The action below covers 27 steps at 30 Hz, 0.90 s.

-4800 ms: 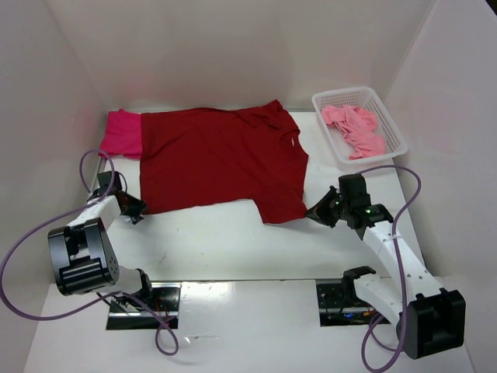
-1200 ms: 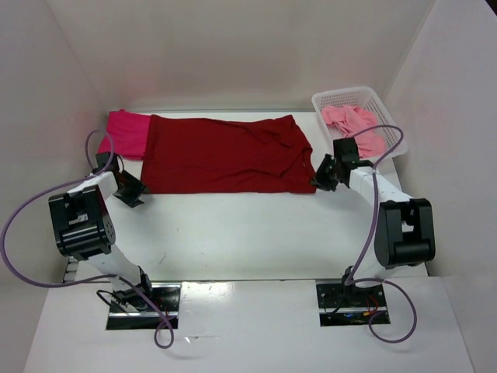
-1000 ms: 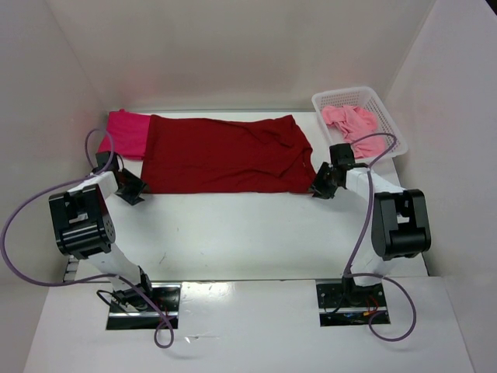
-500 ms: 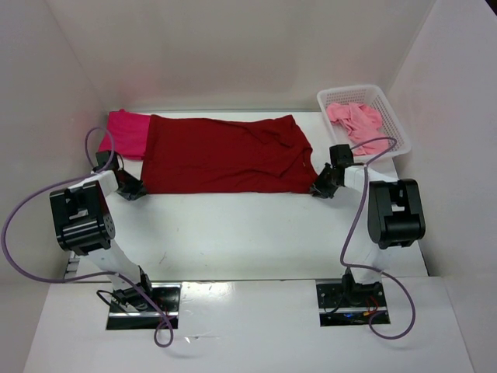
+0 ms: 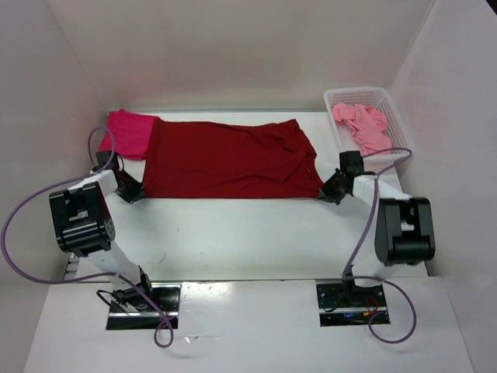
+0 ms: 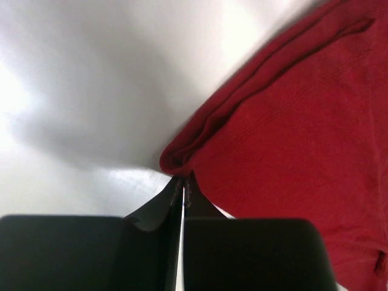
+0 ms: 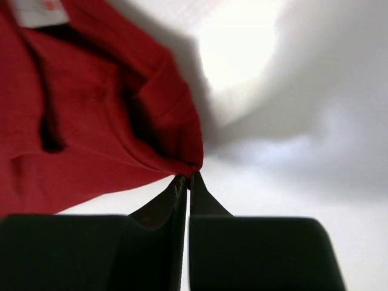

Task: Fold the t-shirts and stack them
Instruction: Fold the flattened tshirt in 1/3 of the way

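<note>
The dark red t-shirt (image 5: 229, 159) lies folded into a wide band across the far middle of the table. My left gripper (image 5: 137, 191) is shut on its near left corner (image 6: 182, 159). My right gripper (image 5: 326, 193) is shut on its near right corner (image 7: 188, 159). The shirt is stretched between them. The bright crimson-pink t-shirt (image 5: 128, 132) lies at the far left, partly under the dark red one. The light pink t-shirt (image 5: 365, 128) is crumpled in the white mesh basket (image 5: 342, 97).
The basket stands at the far right against the white side wall. White walls close in the table on the left, back and right. Purple cables loop beside both arms. Bare table lies in front of the shirt.
The shirt's near half has been folded back over the far half. Both grippers now pull its near corners outward, and the right gripper has shifted right. The basket has slid right.
</note>
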Each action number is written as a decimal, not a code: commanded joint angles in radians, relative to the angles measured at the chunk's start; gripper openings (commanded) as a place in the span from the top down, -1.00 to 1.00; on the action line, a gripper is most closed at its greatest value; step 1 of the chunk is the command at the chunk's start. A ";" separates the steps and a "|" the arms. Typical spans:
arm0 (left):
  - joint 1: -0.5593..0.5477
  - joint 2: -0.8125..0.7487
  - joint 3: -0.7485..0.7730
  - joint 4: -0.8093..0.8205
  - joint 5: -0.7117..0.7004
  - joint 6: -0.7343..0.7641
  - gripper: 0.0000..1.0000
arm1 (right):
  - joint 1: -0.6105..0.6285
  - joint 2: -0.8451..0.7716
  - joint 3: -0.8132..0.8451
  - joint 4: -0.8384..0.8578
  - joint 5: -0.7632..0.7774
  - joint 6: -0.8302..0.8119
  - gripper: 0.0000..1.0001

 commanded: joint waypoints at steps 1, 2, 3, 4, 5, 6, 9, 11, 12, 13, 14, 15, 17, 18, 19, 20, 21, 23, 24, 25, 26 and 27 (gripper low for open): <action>0.006 -0.092 -0.025 -0.146 -0.050 0.097 1.00 | -0.030 -0.184 -0.072 -0.089 0.017 0.023 1.00; 0.015 -0.139 -0.039 -0.195 -0.062 0.133 1.00 | -0.030 -0.254 -0.083 -0.115 0.017 0.034 1.00; 0.015 -0.167 -0.039 -0.218 -0.078 0.149 1.00 | -0.040 -0.287 -0.103 -0.141 0.000 0.034 1.00; 0.015 -0.193 -0.049 -0.242 -0.102 0.163 1.00 | -0.051 -0.319 -0.112 -0.186 -0.009 0.034 1.00; 0.015 -0.251 -0.049 -0.284 -0.111 0.173 1.00 | -0.051 -0.376 -0.113 -0.215 -0.021 0.044 1.00; 0.015 -0.276 -0.062 -0.303 -0.128 0.174 1.00 | -0.063 -0.402 -0.122 -0.241 -0.032 0.054 1.00; 0.015 -0.330 -0.025 -0.387 -0.141 0.195 1.00 | -0.102 -0.474 -0.113 -0.359 -0.084 0.064 1.00; -0.011 -0.330 0.016 -0.438 -0.150 0.195 1.00 | -0.102 -0.464 -0.102 -0.462 -0.072 0.055 1.00; -0.024 -0.330 0.027 -0.453 -0.159 0.195 1.00 | -0.088 -0.464 -0.088 -0.477 -0.052 0.055 1.00; -0.024 -0.342 0.038 -0.467 -0.159 0.195 0.89 | -0.088 -0.490 -0.079 -0.490 -0.035 0.055 1.00; -0.024 -0.353 0.038 -0.476 -0.183 0.184 0.65 | -0.088 -0.490 -0.079 -0.490 -0.035 0.055 0.98; -0.033 -0.353 0.038 -0.476 -0.184 0.184 0.31 | -0.088 -0.490 -0.079 -0.490 -0.021 0.055 0.77; -0.033 -0.330 0.038 -0.486 -0.205 0.172 -0.62 | -0.079 -0.490 -0.060 -0.499 -0.021 0.045 0.44; -0.033 -0.330 0.038 -0.486 -0.205 0.157 -0.82 | -0.079 -0.499 -0.060 -0.499 -0.012 0.045 0.31; -0.033 -0.330 0.029 -0.477 -0.205 0.157 -0.95 | -0.079 -0.499 -0.060 -0.499 -0.012 0.045 0.18; -0.033 -0.330 0.029 -0.476 -0.214 0.146 -1.00 | -0.079 -0.499 -0.060 -0.499 -0.012 0.035 0.18; -0.033 -0.330 0.029 -0.476 -0.223 0.146 -1.00 | -0.079 -0.499 -0.051 -0.499 -0.012 0.035 0.15; -0.033 -0.330 0.053 -0.467 -0.234 0.146 -1.00 | -0.079 -0.508 -0.038 -0.499 -0.012 0.025 0.14; -0.033 -0.319 0.069 -0.458 -0.221 0.146 -0.97 | -0.079 -0.499 -0.009 -0.511 -0.012 0.002 0.14; -0.033 -0.319 0.081 -0.447 -0.172 0.146 -0.97 | -0.051 -0.499 0.008 -0.511 -0.012 -0.009 0.11; -0.033 -0.289 0.095 -0.429 -0.139 0.146 -0.82 | -0.041 -0.499 0.028 -0.511 0.000 -0.023 0.14; -0.033 -0.279 0.105 -0.418 -0.104 0.146 -0.69 | -0.031 -0.485 0.057 -0.492 -0.022 -0.061 0.25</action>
